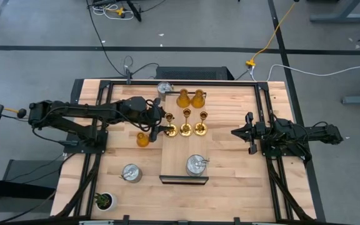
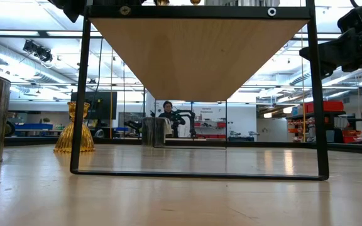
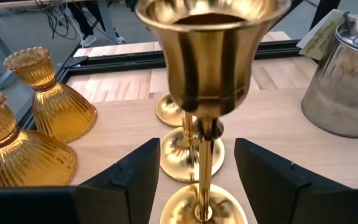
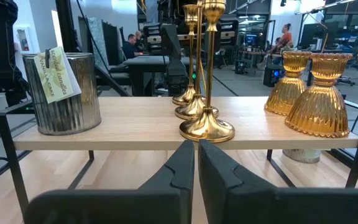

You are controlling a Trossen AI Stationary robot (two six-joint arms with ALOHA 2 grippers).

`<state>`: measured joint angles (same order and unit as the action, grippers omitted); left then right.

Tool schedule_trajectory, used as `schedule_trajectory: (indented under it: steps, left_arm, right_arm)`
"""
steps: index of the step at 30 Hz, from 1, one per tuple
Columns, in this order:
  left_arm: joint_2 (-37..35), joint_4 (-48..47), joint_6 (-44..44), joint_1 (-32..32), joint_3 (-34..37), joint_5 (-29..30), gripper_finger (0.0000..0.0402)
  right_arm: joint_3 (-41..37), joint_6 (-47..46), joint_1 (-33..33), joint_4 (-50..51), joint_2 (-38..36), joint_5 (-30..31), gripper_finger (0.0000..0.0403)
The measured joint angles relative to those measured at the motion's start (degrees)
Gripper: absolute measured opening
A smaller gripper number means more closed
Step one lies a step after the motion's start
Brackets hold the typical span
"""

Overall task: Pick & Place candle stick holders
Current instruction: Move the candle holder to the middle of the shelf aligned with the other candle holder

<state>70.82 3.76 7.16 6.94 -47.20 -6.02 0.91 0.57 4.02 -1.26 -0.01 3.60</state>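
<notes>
L gripper fingers part-open, straddling stem of gold holder w/o touching; holder upright on raised shelf, leftmost of 3 gold in row, long axis vertical. L arm reaches in from bench's left. R gripper fingers closed, empty, waits at shelf's right, farther off

small potted plant, raised wooden shelf

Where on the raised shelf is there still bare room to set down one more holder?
Bare wood lies on the raised shelf between the gold holders and the silver holder near its front edge, and to that holder's left. The back is crowded: two amber holders, the gold row and the left gripper.
</notes>
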Motion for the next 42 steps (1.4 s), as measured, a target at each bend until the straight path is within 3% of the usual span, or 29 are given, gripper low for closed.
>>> schedule_trajectory:
  steps: [22,33,42]
  left_arm:
    - [-2.1,-8.8,0.0,0.0,-0.1,0.4,0.0208]
    - [-2.1,-12.8,0.0,0.0,-0.1,3.0,0.0136]
    - [-1.4,-15.1,-0.5,-0.1,-0.1,3.7,0.0108]
  right_arm:
    - [0.0,0.0,0.0,0.0,0.0,0.1,0.0027]
    - [0.0,0.0,0.0,0.0,0.0,-0.1,0.0027]
    - [0.0,0.0,0.0,0.0,0.0,-0.1,0.0027]
